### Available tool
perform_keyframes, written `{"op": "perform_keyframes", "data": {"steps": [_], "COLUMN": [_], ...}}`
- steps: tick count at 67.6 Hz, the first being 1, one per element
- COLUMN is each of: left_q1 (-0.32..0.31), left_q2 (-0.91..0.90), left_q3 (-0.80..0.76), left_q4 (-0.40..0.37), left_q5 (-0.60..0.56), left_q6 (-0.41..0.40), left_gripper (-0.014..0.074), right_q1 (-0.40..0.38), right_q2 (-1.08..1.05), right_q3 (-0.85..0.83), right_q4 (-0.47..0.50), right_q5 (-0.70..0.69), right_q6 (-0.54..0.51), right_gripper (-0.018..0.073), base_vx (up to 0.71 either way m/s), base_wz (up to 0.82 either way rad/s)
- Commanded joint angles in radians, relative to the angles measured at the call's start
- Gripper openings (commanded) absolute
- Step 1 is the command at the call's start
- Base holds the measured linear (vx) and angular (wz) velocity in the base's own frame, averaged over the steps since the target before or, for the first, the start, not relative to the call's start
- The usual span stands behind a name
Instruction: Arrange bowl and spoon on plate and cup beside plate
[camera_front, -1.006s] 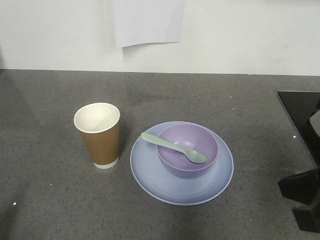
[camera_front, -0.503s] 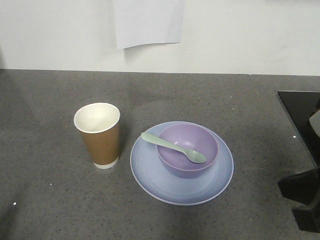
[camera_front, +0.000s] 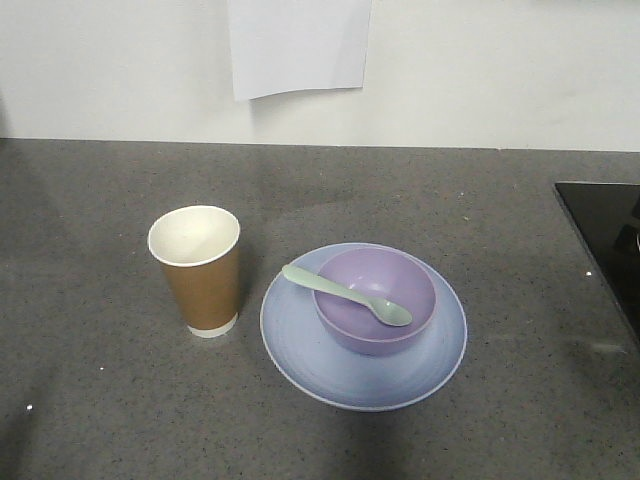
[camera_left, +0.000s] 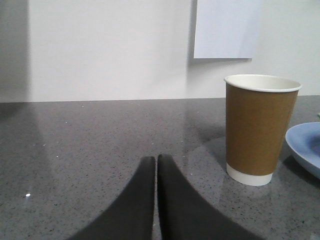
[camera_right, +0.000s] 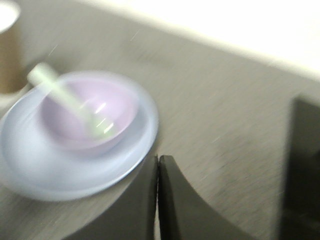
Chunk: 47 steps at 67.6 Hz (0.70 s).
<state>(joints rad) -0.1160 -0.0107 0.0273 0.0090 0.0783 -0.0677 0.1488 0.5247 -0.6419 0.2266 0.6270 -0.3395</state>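
The lavender bowl (camera_front: 375, 299) sits on the pale blue plate (camera_front: 300, 345) in the front view. The mint-green spoon (camera_front: 346, 293) lies across the bowl, its scoop inside and its handle over the left rim. Left of the plate the brown paper cup (camera_front: 200, 270) stands upright. No gripper shows in the front view. In the left wrist view my left gripper (camera_left: 156, 160) is shut and empty, low over the counter, left of the cup (camera_left: 259, 127). My right gripper (camera_right: 158, 159) is shut and empty too, just right of the blurred plate (camera_right: 30, 175), bowl (camera_right: 75, 125) and spoon (camera_right: 70, 97).
The grey speckled counter (camera_front: 480, 200) runs back to a white wall with a sheet of paper (camera_front: 298, 45) on it. A black panel (camera_front: 605, 225) lies at the counter's right edge.
The dark right arm at the front view's right edge has pulled out of sight. The cup, plate, bowl and spoon have not moved.
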Motion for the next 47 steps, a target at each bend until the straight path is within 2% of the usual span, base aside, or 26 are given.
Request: {"op": "perform_keyframes", "data": {"steps": [1, 10, 27, 33, 42, 47], "left_q1": [0.001, 0.001, 0.001, 0.001, 0.001, 0.001], "left_q2": [-0.007, -0.007, -0.007, -0.007, -0.007, -0.007], "left_q3": [-0.024, -0.024, -0.024, -0.024, -0.024, -0.024], "left_q4": [-0.009, -0.009, -0.009, -0.009, -0.009, -0.009], "left_q5": [-0.078, -0.078, -0.078, -0.078, -0.078, -0.078], "left_q6": [-0.010, -0.010, -0.010, -0.010, -0.010, -0.010], "left_gripper": [-0.0006, -0.0006, -0.0006, -0.0006, -0.0006, -0.0006], "right_q1": [-0.082, -0.137, -0.135, -0.135, -0.135, -0.135], "right_q2": [-0.135, -0.291, -0.431, -0.480, -0.544, -0.553], "right_q3": [0.126, 0.294, 0.454, 0.501, 0.574, 0.615], "right_q4": [0.020, 0.021, 0.013, -0.051, -0.198, -0.241], "right_q5": [-0.323, -0.442, -0.511, -0.561, -0.637, -0.693], "right_q6": [-0.018, -0.025, -0.011, 0.076, 0.268, 0.320], "right_gripper": [-0.0006, -0.0003, -0.0003, -0.0003, -0.0003, -0.0003], "base_vx": [0.00, 0.00, 0.00, 0.00, 0.00, 0.00], "base_wz": [0.00, 0.00, 0.00, 0.00, 0.00, 0.00]}}
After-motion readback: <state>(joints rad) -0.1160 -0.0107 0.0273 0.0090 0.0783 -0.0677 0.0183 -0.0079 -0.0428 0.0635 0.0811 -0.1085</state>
